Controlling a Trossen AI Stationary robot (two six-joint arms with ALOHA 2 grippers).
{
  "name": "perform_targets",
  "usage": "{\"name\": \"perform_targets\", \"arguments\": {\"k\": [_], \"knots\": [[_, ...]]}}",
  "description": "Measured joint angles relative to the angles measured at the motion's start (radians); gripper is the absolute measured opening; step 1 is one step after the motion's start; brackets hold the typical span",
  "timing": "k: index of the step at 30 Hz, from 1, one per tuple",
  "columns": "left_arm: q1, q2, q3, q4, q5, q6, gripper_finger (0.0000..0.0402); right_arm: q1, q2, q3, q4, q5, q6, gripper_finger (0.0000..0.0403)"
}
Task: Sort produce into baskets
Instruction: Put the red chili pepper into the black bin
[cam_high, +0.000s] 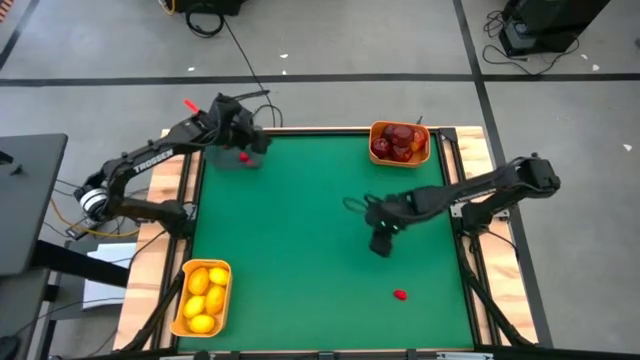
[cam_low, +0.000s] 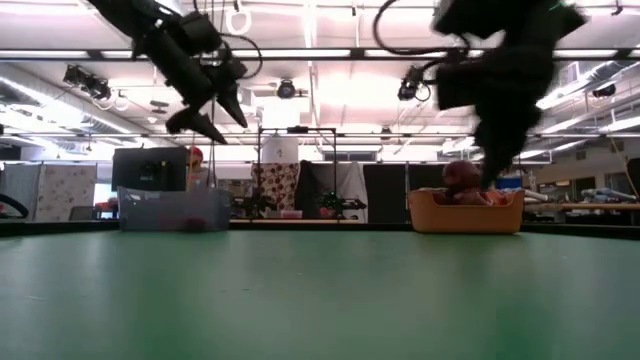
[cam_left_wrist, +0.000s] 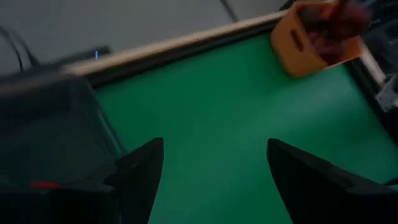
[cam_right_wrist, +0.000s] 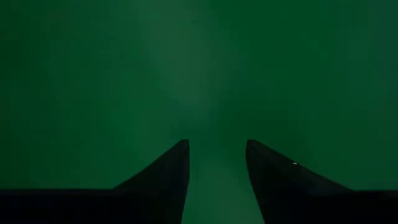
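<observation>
A dark grey translucent tray (cam_high: 240, 158) stands at the table's far left corner with a small red bit (cam_high: 244, 157) in it; the bit also shows in the left wrist view (cam_left_wrist: 43, 185). My left gripper (cam_left_wrist: 214, 146) is open and empty, above the tray's right side (cam_high: 256, 146). An orange bin (cam_high: 400, 143) at the far right holds dark red fruits. Another orange bin (cam_high: 203, 297) at the near left holds yellow lemons. A small red bit (cam_high: 400, 295) lies on the green table. My right gripper (cam_high: 381, 243) is open and empty, above the table, to the far side of that bit.
The green mat (cam_high: 320, 230) has a raised wooden border (cam_high: 160, 240). The middle of the mat is bare. In the low view the grey tray (cam_low: 175, 210) and the orange bin (cam_low: 465, 212) stand at the far edge, with the room behind.
</observation>
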Motion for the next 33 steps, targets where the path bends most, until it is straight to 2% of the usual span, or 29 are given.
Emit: {"name": "perform_targets", "arguments": {"k": [4, 7, 11, 16, 20, 24, 26, 30, 33], "knots": [[-0.045, -0.079, 0.0, 0.013, 0.012, 0.056, 0.0293, 0.165, -0.036, 0.0, -0.128, -0.084, 0.17, 0.0168], [-0.113, -0.132, 0.0, 0.033, 0.022, 0.082, 0.0293, 0.324, -0.049, 0.0, -0.094, -0.11, 0.354, 0.0176], [-0.209, -0.182, 0.0, 0.103, 0.034, 0.089, 0.0293, 0.5, -0.033, 0.0, 0.008, -0.073, 0.545, 0.0183], [-0.305, -0.181, 0.0, 0.164, 0.04, 0.098, 0.0293, 0.639, 0.049, 0.0, 0.06, -0.019, 0.665, 0.0185], [-0.346, -0.136, 0.001, 0.202, 0.021, 0.136, 0.0294, 0.668, 0.126, 0.0, 0.06, 0.023, 0.682, 0.018], [-0.368, -0.103, 0.002, 0.249, 0.033, 0.133, 0.0294, 0.64, 0.186, 0.0, 0.077, 0.098, 0.689, 0.0172], [-0.376, -0.094, 0.001, 0.236, 0.034, 0.124, 0.0294, 0.615, 0.221, 0.0, 0.08, 0.094, 0.704, 0.0161], [-0.402, -0.092, 0.0, 0.239, 0.038, 0.122, 0.0294, 0.579, 0.254, 0.004, 0.09, 0.027, 0.718, 0.0102], [-0.416, -0.093, 0.0, 0.236, 0.064, 0.121, 0.0294, 0.567, 0.235, 0.012, 0.134, 0.046, 0.71, 0.0039]]}}
